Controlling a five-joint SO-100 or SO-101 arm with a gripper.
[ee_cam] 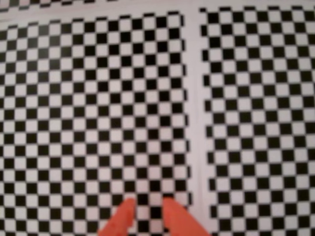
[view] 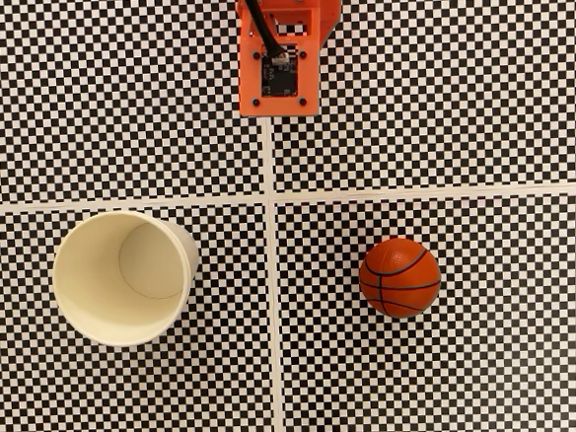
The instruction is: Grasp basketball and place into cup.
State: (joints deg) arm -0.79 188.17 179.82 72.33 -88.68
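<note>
Wrist view: gripper [ee_cam: 146,200] tips slightly apart, empty. Reach step pending; you steer toward basketball [view: 400,276], cup [view: 124,278] waits.

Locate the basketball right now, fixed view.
The basketball sits on the checkered mat in the lower-right quadrant, right of the vertical white seam, well apart from the cup on the left.

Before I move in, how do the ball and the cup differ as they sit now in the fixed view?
The small orange basketball with black seams lies right of the pale vertical stripe; the cream-white paper cup stands left of it. The basketball is narrower than the cup's mouth. The basketball is a closed sphere; the cup is open-topped and empty. Both rest apart on the checkered mat.
</note>
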